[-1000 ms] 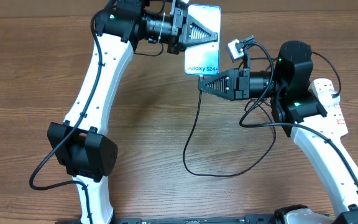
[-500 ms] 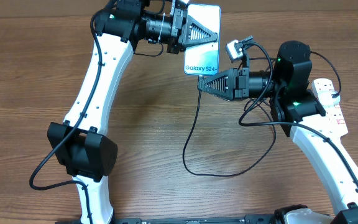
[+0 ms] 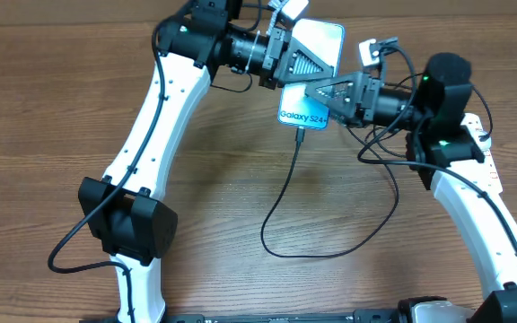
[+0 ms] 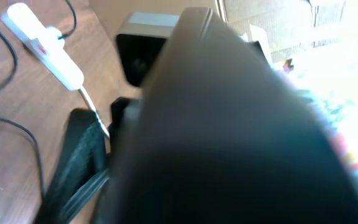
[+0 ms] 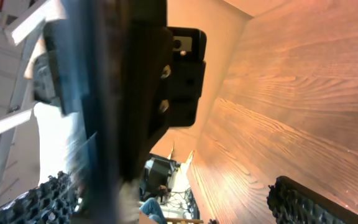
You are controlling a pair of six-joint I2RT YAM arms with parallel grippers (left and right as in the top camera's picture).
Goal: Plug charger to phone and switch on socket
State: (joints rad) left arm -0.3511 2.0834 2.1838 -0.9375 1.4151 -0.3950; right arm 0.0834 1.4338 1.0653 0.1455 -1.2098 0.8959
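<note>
Overhead: both arms are now sitting farther right than a second ago. The slim blue-screened smartphone [image 3: 302, 117] with its white "Galaxy S24" band is travelling with them, clamped in the closed left gripper [image 3: 317, 65]. The thin black charger cable [image 3: 295, 157] is hanging from the smartphone's lower edge, so it is probably plugged in. The right gripper [image 3: 319, 100] is letting go beside it.

Left wrist: a dark blur is filling most of the view. The white elongated power strip [image 4: 42, 45] with red marks is lying on the table, and its switch is likely still waiting.

Right wrist: the ribbed fingers [image 5: 303, 200] are standing wide apart, gripping nothing.

I am counting one smartphone, one charger cable, one power strip and two grippers.
</note>
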